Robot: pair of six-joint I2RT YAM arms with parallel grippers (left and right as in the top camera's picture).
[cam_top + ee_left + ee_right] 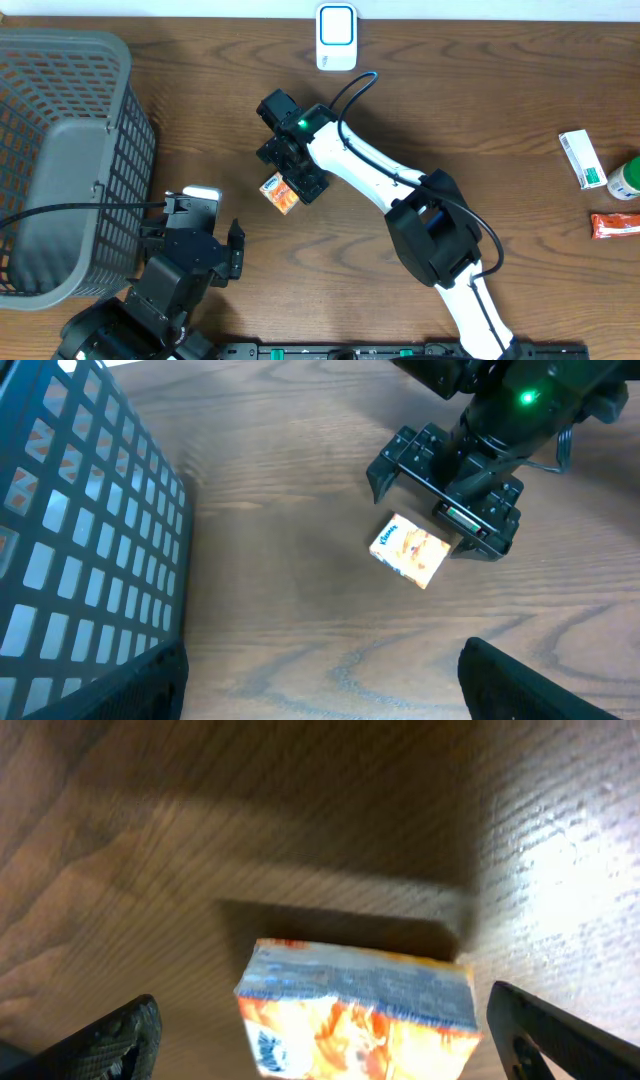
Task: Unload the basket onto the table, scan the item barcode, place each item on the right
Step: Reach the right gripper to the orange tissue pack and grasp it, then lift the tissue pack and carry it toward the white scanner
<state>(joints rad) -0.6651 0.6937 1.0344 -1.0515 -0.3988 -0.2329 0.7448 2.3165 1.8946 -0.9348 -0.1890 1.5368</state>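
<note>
The item, a small orange-and-white tissue pack (279,192), lies on the wooden table left of centre. My right gripper (300,172) hovers just over it, open. In the right wrist view the pack (355,1010) sits between the two black fingertips (120,1035), with a gap on each side. The left wrist view shows the pack (410,550) right below the right gripper (445,500). A white scanner (336,37) stands at the table's far edge. My left gripper (215,225) stays near the front left, open and empty, its fingers (130,680) wide apart.
A grey mesh basket (60,160) fills the left side, close to my left arm. At the right edge lie a white-and-green box (582,158), a green bottle (626,178) and a red bar (614,225).
</note>
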